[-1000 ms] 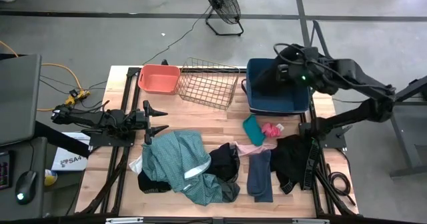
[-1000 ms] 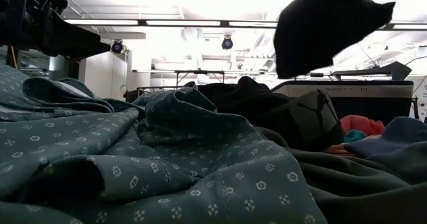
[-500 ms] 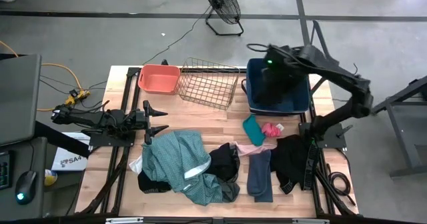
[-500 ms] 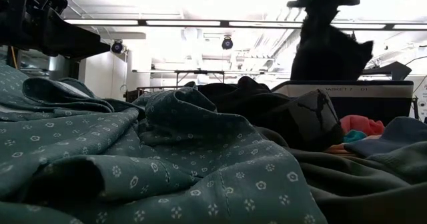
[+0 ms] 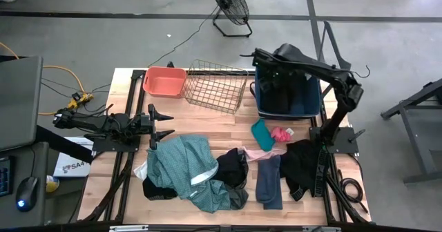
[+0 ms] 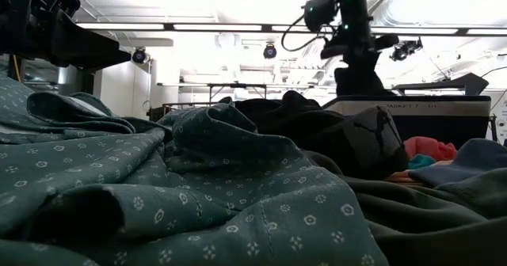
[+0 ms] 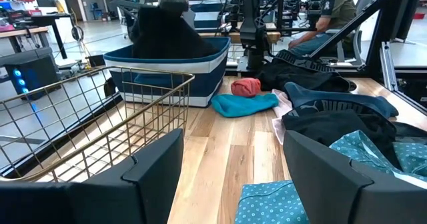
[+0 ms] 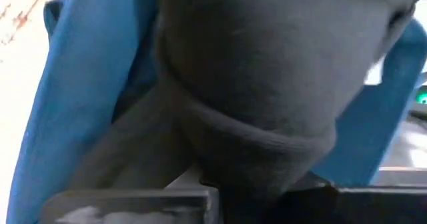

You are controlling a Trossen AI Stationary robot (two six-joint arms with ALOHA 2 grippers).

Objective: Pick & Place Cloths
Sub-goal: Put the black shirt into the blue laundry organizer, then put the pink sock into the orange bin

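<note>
right gripper (image 5: 271,68) holds black cloth (image 7: 163,36) (over bin (image 5: 309,101))

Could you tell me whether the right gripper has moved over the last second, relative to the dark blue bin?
Yes. The right gripper has swung from the dark blue bin's right side across to its left side, lowering the black cloth into it.

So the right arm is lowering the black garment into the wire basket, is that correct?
Not quite: the right gripper is lowering the black garment into the dark blue bin, not the wire basket beside it. The high view shows this.
</note>
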